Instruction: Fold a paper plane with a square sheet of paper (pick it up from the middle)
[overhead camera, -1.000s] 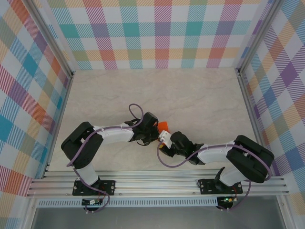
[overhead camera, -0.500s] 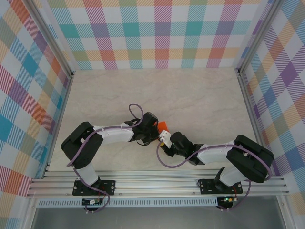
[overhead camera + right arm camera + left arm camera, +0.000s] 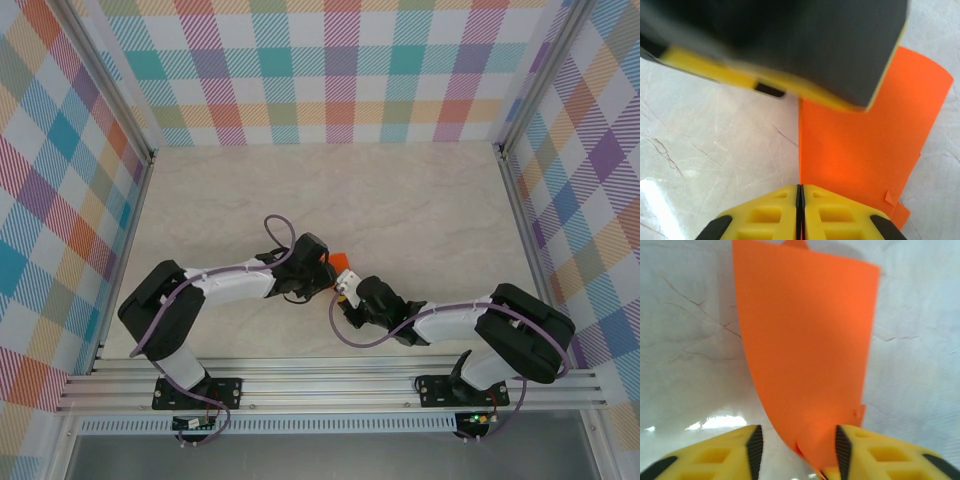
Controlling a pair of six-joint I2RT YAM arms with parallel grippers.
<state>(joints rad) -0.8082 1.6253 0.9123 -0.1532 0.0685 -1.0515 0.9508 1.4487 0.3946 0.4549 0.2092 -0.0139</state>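
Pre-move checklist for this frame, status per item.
1. Grip: right gripper shut on the square sheet of paper, whose edge runs into the closed seam. Ok.
2. Opening: left gripper jaws stand apart, sheet between them. Ok.
3. Sheet free of left pads: its lower end appears to lie against one pad. Not ok.
4. Sheet flat on the table: it curves and stands up. Not ok.
5. Gap between the two grippers: very tight in the top view. Cannot tell.
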